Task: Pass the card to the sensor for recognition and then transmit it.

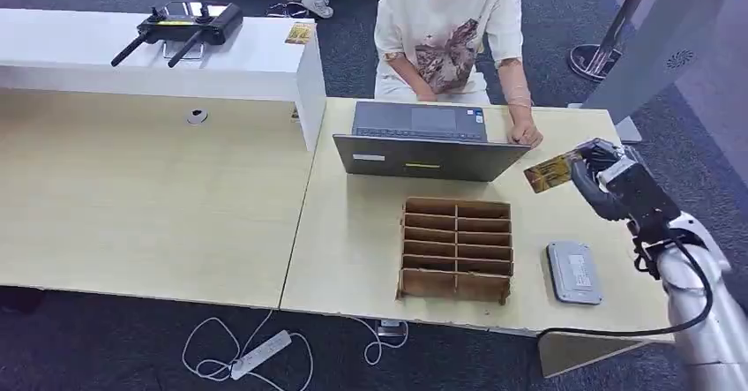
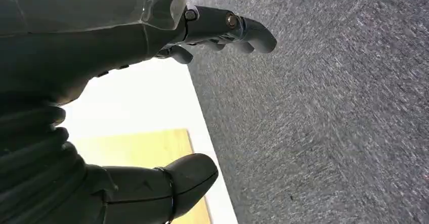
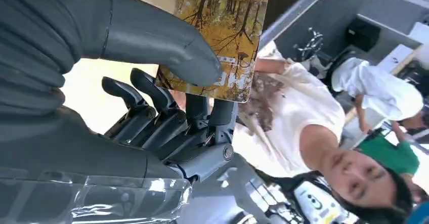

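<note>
Head view: right hand [image 1: 600, 184] pinched yellow printed card [image 1: 553, 173] w/ thumb, aloft near person's hand [image 1: 527, 133], grey flat sensor [image 1: 574, 273] well apart; left hand [image 2: 126, 87] spread, empty. Should've kept card level, grip firm.

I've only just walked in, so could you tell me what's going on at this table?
The robot's right hand holds a yellow picture card up above the table's right end, near a person seated at a laptop. A grey sensor pad lies on the table nearer the robot, beside a wooden divider box; the card isn't over it. The left hand holds nothing.
</note>
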